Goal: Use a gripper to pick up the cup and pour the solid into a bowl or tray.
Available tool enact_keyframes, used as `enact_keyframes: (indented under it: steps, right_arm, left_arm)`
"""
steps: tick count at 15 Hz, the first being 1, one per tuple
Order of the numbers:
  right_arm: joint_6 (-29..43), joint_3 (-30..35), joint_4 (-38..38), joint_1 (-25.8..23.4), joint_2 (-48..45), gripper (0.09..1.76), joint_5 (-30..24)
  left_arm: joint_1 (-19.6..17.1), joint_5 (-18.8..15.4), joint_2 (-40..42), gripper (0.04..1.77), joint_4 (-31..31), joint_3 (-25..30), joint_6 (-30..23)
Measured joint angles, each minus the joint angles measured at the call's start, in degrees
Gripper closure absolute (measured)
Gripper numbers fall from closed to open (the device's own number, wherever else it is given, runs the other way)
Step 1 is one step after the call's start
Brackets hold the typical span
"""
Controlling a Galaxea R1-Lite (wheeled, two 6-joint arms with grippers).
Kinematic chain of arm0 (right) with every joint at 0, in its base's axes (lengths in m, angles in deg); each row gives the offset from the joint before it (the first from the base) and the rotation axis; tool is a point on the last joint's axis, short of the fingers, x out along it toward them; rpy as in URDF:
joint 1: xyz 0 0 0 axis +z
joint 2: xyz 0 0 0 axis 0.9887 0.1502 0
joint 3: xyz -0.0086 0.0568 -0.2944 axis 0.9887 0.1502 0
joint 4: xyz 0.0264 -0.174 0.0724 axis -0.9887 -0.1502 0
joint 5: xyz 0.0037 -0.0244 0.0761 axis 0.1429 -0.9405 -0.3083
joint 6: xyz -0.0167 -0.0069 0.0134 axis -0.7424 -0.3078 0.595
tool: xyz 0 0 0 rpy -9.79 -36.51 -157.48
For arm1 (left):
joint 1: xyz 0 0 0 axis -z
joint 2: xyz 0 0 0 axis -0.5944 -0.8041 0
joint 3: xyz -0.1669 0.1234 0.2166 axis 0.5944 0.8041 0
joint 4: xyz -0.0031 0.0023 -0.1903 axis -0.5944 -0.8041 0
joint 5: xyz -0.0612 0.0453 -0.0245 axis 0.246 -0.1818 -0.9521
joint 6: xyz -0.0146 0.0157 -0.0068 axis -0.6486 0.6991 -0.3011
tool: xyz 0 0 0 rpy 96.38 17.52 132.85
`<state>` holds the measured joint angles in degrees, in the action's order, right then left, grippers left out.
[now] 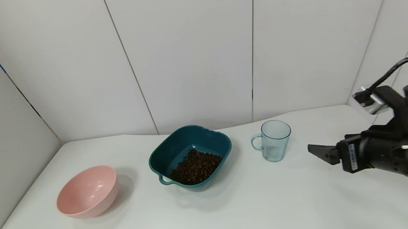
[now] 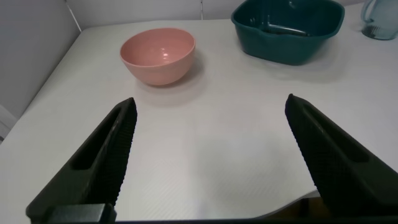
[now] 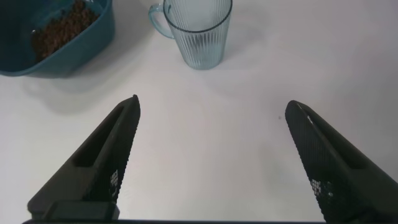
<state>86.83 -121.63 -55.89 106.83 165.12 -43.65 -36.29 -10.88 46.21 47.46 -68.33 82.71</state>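
Note:
The pale blue-green ribbed cup [image 1: 275, 140] stands upright on the white table, handle toward the bowl, and looks empty. The dark brown pellets [image 1: 196, 167] lie in the dark teal squarish bowl [image 1: 162, 154] to the cup's left. My right gripper [image 1: 321, 152] is open and empty, well above the table to the right of the cup, a short gap away. In the right wrist view the gripper [image 3: 211, 102] points at the cup [image 3: 199, 34], with the bowl [image 3: 81, 53] and pellets [image 3: 59, 31] beside it. My left gripper [image 2: 210, 99] is open and empty over the table's front left.
A round pink bowl [image 1: 88, 191] stands empty at the table's left; it also shows in the left wrist view [image 2: 158, 55]. White wall panels close the back and sides. The table's front edge runs just below the left gripper.

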Motion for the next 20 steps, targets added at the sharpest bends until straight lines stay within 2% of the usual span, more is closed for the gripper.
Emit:
enact_keyframes:
  steps: [3, 7, 13, 20]
  right_arm:
    - [-0.1, 0.4, -10.7, -0.6, -11.1, 0.15, 0.1]
    - [-0.6, 2.0, -14.9, -2.2, -21.4, 0.15, -0.2]
    - [-2.0, 2.8, -26.8, -2.0, -35.1, 0.15, 1.0]
    - [-2.1, 2.8, -35.6, -2.6, -48.4, 0.15, 14.3]
  left_arm:
    - [0.0, 0.0, 0.0, 0.09, 0.0, 0.0, 0.0]
    - [0.0, 0.0, 0.0, 0.09, 0.0, 0.0, 0.0]
    - [0.0, 0.0, 0.0, 0.09, 0.0, 0.0, 0.0]
    - [0.0, 0.0, 0.0, 0.09, 0.0, 0.0, 0.0]
